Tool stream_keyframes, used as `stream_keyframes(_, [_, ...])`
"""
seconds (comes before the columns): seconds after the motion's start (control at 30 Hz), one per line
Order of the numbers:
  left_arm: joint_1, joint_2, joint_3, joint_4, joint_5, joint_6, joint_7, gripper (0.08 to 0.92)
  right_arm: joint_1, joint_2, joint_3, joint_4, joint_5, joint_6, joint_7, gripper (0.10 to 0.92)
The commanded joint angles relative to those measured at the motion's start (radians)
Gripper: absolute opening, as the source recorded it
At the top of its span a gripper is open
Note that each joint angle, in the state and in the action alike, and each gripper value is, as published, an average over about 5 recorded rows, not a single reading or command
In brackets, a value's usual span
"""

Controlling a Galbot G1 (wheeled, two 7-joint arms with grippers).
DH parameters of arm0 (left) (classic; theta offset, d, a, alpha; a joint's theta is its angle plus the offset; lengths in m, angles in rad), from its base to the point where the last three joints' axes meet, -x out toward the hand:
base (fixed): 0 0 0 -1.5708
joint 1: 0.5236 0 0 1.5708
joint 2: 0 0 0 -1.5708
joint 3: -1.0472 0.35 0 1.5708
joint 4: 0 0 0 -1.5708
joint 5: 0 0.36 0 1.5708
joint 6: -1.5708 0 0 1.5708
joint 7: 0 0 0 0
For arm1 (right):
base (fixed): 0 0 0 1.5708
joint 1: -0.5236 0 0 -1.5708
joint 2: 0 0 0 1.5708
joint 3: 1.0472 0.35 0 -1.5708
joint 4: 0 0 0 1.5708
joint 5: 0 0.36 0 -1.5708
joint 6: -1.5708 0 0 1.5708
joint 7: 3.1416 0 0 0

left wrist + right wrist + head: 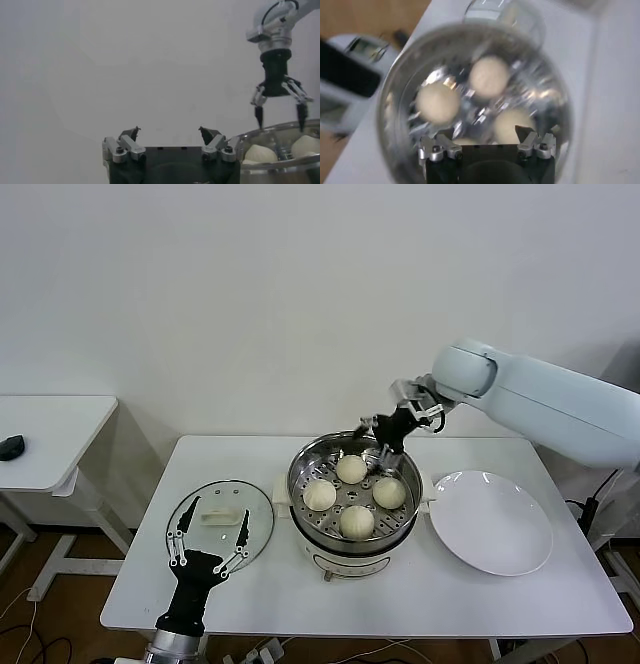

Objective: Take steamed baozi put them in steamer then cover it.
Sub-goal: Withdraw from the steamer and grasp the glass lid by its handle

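A plain white wall backs a white bench (300, 604); a second small table stands off to the robot's left. On the bench the steamer (352, 529) sits in the middle, with all four baozi (357, 521) resting on its perforated tray, spaced apart so none touch. That even spread looks deliberate, since it leaves each bun room for steam and keeps the domes below the rim for the cover.

The right gripper (384, 446) hangs over the far rim of the steamer, jaws spread wide and holding nothing; the nearest bun lies just below and a little to the near side of its fingertips. From that I judge the loading to be done and the arm free to lift clear.

The left gripper (209, 549) hovers high at the near edge of the bench, also fully open and empty. The cover (222, 517) lies flat well below its fingertips, handle up, beside the steamer on the robot's left. That places it within easy reach for a grasp on the handle, which seems the next step.

The empty plate (492, 522) lies on the far side of the steamer from the left gripper, below the right arm.

No brand, label or writing can be read anywhere.
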Motion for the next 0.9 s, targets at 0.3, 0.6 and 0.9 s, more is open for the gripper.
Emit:
stream_keyframes(0.3, [-0.088, 0.015, -0.006, 0.038, 0.097, 0.067, -0.07, 0.823, -0.874, -0.09, 0.872, 0.12, -0.115, 0.346, 1.355, 0.823])
stream_keyframes(0.6, [-0.143, 0.022, -0.031, 0.128, 0.35, 0.093, -0.102, 0.823, -1.413, 0.045, 1.383, 0.151, -0.244, 0.385, 1.365, 0.823])
stream_keyframes(0.9, [-0.182, 0.071, -0.094, 0.318, 0.798, 0.132, -0.117, 0.823, -1.732, 0.141, 1.658, 0.182, -0.236, 0.426, 1.278, 0.823])
